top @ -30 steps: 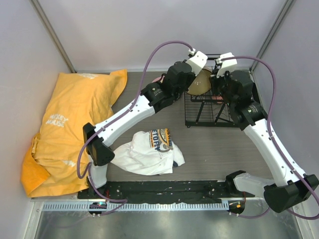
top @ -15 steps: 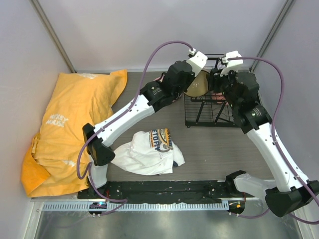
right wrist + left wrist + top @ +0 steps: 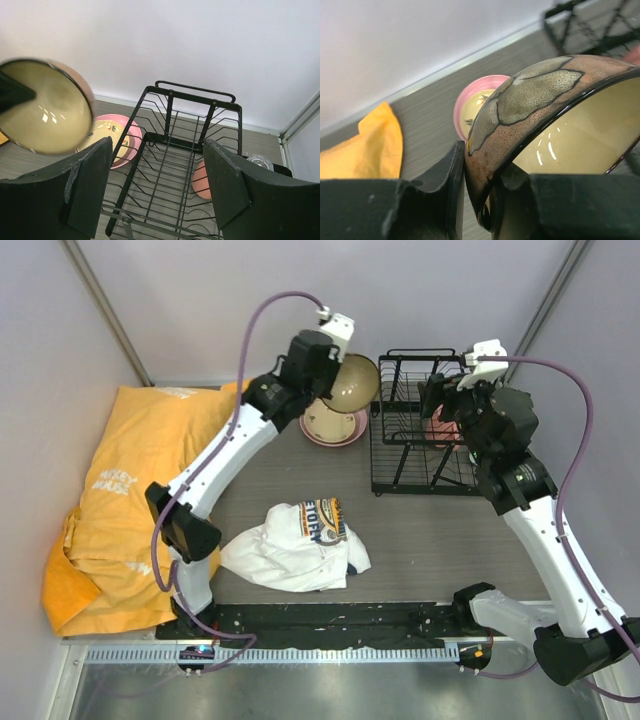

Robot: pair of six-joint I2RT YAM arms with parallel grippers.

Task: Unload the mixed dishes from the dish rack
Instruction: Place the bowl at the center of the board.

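My left gripper (image 3: 333,368) (image 3: 480,172) is shut on the rim of the tan bowl (image 3: 353,383) (image 3: 560,115), one finger inside and one outside. It holds the bowl tilted in the air above the big pink plate (image 3: 335,430) (image 3: 465,97), which lies on the table left of the rack with the cream patterned plate on it. The black dish rack (image 3: 400,455) (image 3: 170,115) stands at the back right. My right gripper (image 3: 442,402) (image 3: 157,192) hangs open over it with nothing between its fingers. A pink mug (image 3: 443,428) (image 3: 202,181) lies in the rack's right side, and a clear glass (image 3: 260,161) stands at its right edge.
A white printed T-shirt (image 3: 298,540) lies crumpled in the middle of the table. An orange cloth (image 3: 140,480) (image 3: 365,150) covers the left side. The back wall runs just behind the rack and a side wall stands to its right.
The left arm has carried the tan bowl up and left, out of the rack and over the pink plate. The right gripper has opened and drawn back to the right.
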